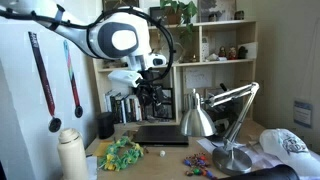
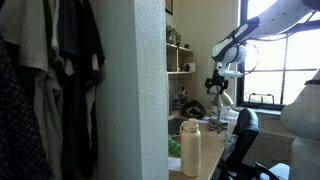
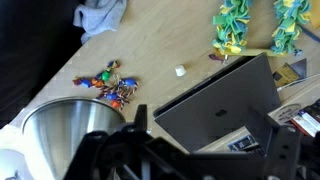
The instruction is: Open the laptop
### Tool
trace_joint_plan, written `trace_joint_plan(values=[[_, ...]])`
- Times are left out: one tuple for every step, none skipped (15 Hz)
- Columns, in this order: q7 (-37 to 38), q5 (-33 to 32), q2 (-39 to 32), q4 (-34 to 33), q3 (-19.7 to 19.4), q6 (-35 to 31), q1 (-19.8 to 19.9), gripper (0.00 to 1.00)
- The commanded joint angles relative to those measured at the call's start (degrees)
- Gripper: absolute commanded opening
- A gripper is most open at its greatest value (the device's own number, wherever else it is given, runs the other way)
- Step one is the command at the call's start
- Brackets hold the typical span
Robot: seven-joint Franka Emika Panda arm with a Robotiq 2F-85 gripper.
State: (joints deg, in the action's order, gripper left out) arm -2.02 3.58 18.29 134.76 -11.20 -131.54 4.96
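Hand [image 3: 205, 145] above laptop [image 3: 215, 95], lid clear in wrist view.

White arm [image 1: 122, 40] with rounded glossy joint housings, looping black cable [image 1: 168, 38], dark tool [image 1: 150, 98].

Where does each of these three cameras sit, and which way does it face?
An exterior view: faces the desk and shelves; arm above laptop.
An exterior view: beside a white pillar, looks along the desk; arm shows.
Wrist view: looks down at laptop and lamp; dark jaws at bottom.
Shared: both exterior views show the arm.
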Motion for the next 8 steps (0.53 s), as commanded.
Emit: trace_joint_plan(values=[[-0.3,0.4,-0.1,-0.1,0.8,0.2,0.9,1.0],[-0.3,0.4,-0.1,-0.1,0.8,0.2,0.9,1.0],[0.7,1.4,-0.7,0.2,1.0,-1.5,0.7,1.0],[2.2,3.2,-1.6,1.0,1.4,-4.4,0.1,1.0],[2.8,4.9,-2.3,1.5,1.7,-6.4,-0.4,1.0],[3.6,7.2,-3.2,1.9,2.3,-8.6,-1.1,1.0],[4.3,9.8,-4.3,2.1,2.8,-10.6,-1.9,1.0],[4.7,12.2,-5.6,2.3,3.5,-12.8,-2.6,1.0]])
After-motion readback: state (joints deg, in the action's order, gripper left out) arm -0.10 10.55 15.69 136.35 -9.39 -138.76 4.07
